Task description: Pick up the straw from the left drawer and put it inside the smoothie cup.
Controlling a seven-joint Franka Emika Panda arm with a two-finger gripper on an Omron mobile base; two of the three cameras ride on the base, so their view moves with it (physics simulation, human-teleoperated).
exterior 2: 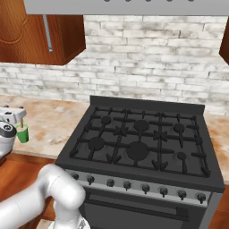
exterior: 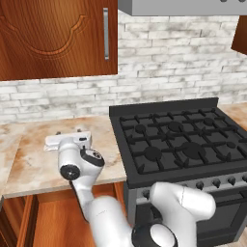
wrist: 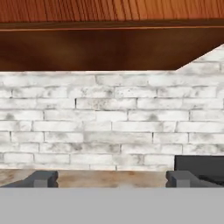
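Two dark fingertips (wrist: 43,178) rise at the bottom of the hand view, set far apart with nothing between them; the gripper (wrist: 111,179) stands wide open and holds nothing. Beyond the tips lies a strip of marbled counter (wrist: 109,177), then the white brick wall (wrist: 109,122), with the underside of a wooden wall cabinet (wrist: 87,43) above and the black back edge of the stove (wrist: 199,164) at the right. The hand looks level toward the wall rather than down.

From the right base view, the gripper (exterior 2: 11,115) sits at the far left edge, just over the smoothie cup (exterior 2: 22,133), which stands green and upright on the counter near its front edge, left of the stove. Whether they touch cannot be told. In the left base view the gripper (exterior: 72,141) hovers over the counter and hides the cup.

The straw is thin but can be made out in the right base view, standing in the cup. The left drawer (exterior: 53,219) shows below the counter as open reddish wood, with no straw seen on its visible part.

Judging by the empty, opened jaws directly above the cup, the release appears done; what is left is likely lifting clear.
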